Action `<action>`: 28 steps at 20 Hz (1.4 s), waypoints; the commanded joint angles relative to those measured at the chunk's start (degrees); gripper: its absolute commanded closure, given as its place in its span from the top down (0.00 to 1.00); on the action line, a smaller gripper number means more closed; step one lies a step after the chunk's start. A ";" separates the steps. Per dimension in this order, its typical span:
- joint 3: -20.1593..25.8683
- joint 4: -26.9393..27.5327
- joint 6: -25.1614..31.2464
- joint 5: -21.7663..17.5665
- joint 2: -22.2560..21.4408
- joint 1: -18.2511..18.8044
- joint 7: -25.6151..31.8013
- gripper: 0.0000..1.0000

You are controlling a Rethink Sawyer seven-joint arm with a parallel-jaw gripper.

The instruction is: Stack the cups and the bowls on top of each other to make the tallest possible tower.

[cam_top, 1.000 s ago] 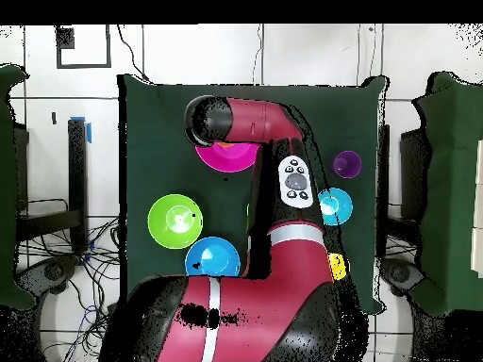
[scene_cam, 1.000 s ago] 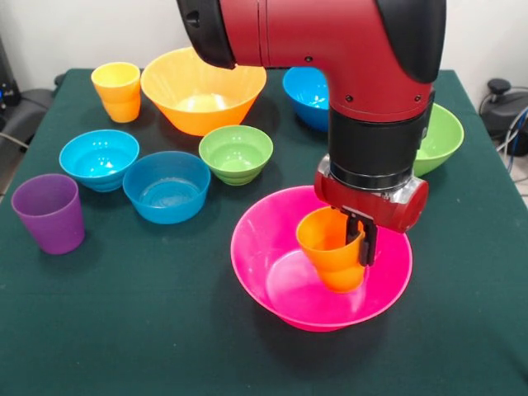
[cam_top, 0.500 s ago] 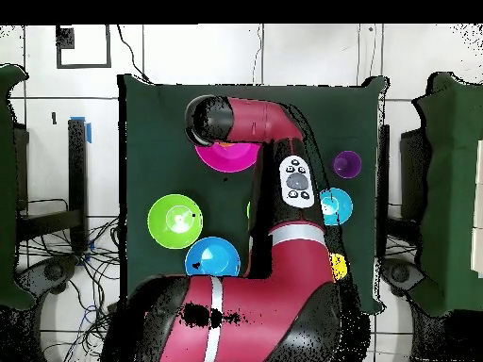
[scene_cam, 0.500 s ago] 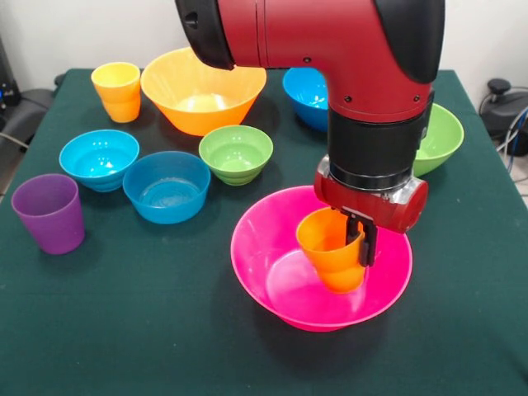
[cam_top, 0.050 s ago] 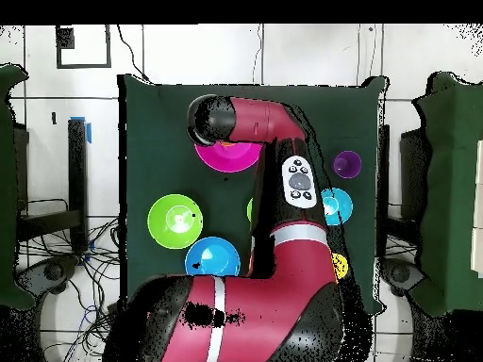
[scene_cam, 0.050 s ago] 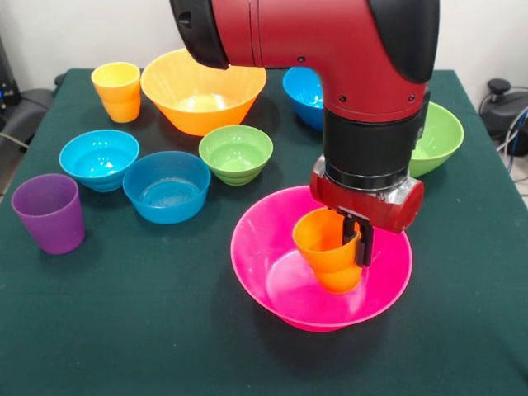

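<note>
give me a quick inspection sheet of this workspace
surface: dark green cloth over the table
job's things: orange cup upright inside pink bowl; loose on the cloth are orange bowl, yellow cup, purple cup, three blue bowls, small green bowl, larger green bowl
clutter: nothing seen
gripper: gripper shut on the orange cup's rim, one finger inside, one outside
cables: wires on the floor beside the table
surroundings: white wall behind
</note>
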State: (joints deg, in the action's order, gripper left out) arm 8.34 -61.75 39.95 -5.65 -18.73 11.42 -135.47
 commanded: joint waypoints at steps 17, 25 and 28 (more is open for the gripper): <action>0.17 -14.32 2.30 -5.59 -7.72 -0.04 8.36 0.00; -3.71 -12.59 2.78 -9.88 -9.34 0.11 9.03 0.00; -5.04 -10.74 1.85 -11.09 -8.38 -0.38 6.51 0.00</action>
State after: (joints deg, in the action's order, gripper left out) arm 4.73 -71.14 39.94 -10.25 -27.03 11.27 -135.47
